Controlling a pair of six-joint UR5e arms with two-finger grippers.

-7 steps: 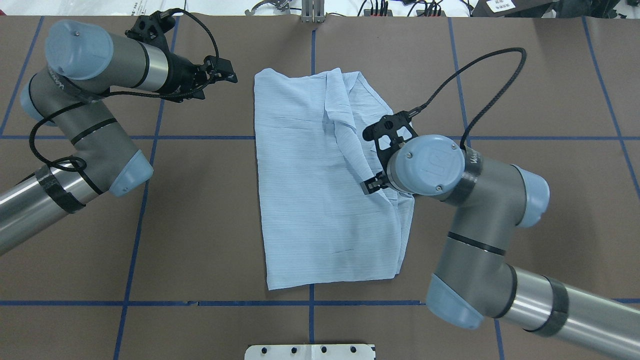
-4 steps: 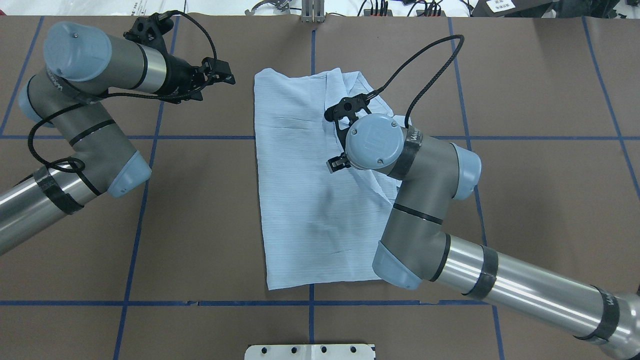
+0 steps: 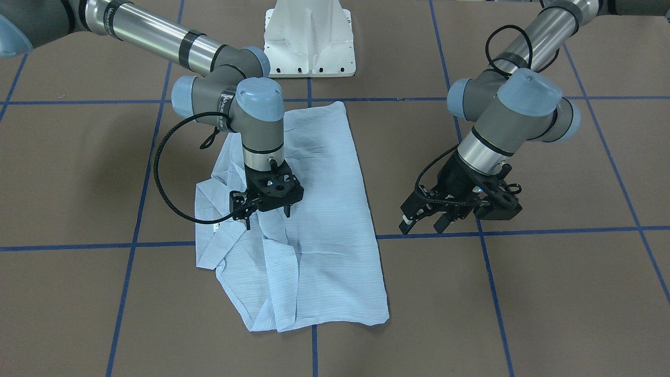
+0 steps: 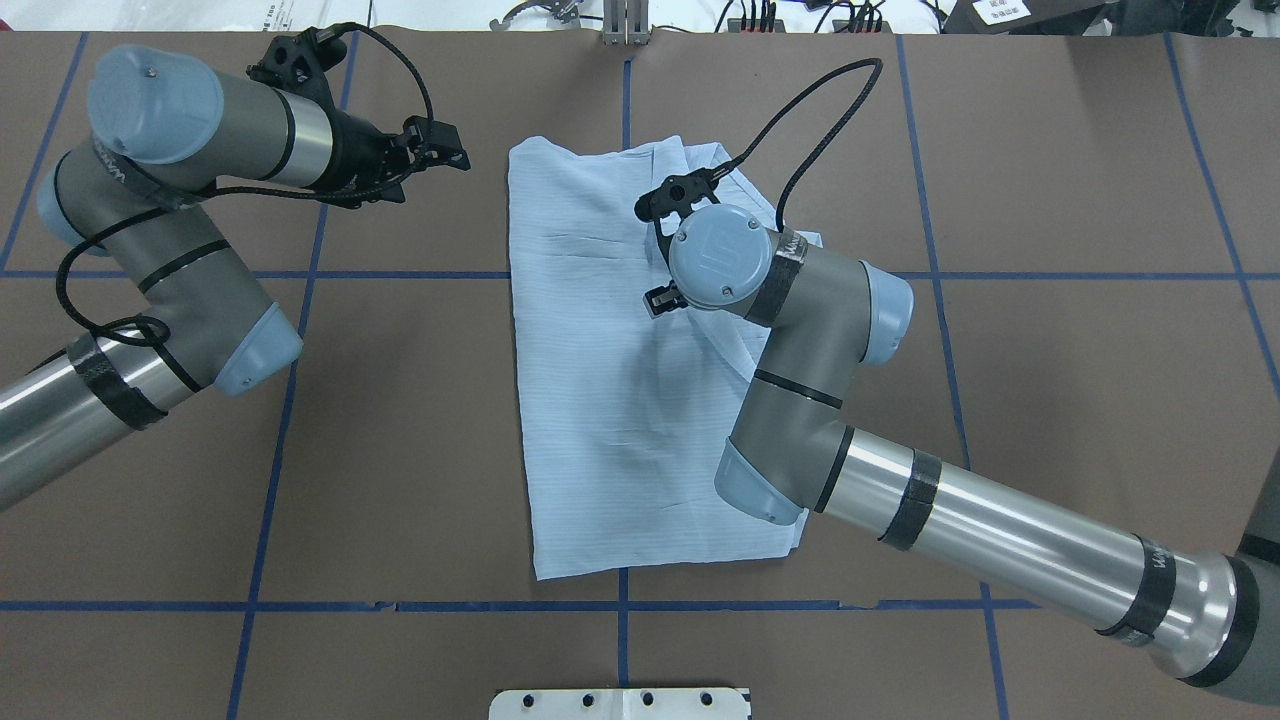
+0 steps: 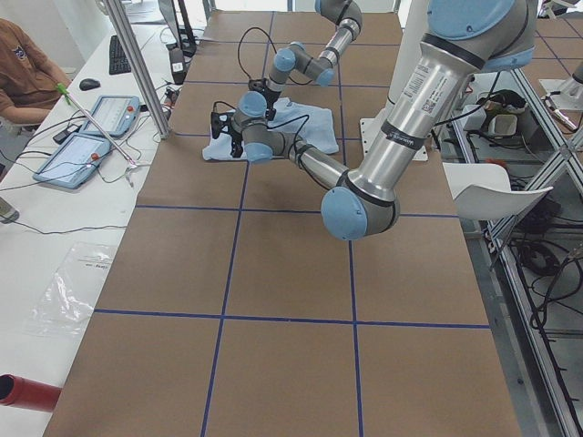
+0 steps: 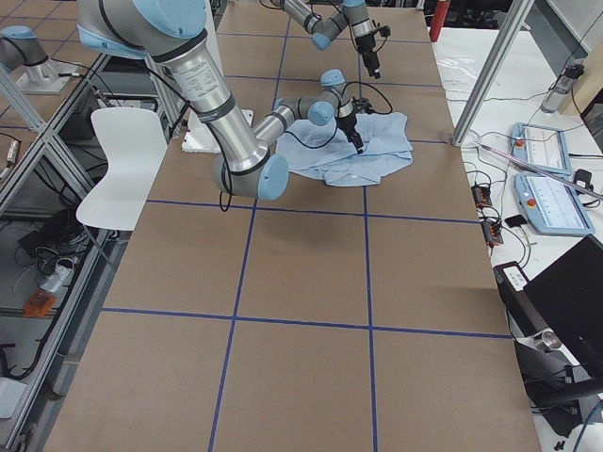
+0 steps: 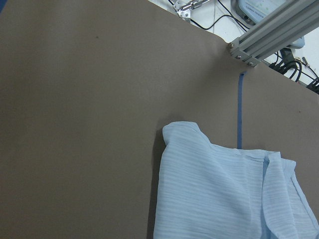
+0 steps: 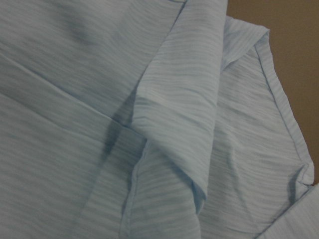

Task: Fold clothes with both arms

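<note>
Half-folded shirt [image 4: 600,400] lies rumpled mid-table; right gripper [image 3: 266,219] poised above, left gripper [image 3: 421,226] at 10 o'clock, both spread and empty.

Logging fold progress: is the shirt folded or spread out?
Partly folded: the shirt lies as a narrow rectangle, one long edge straight, the other loose, with overlapping layers bunched on the robot's right.

Thin, semi-sheer striped cloth shirt [image 4: 600,420], matt brown paper table cover [image 4: 1100,350], glossy silver metal tube of right arm [image 4: 1010,538]
</note>
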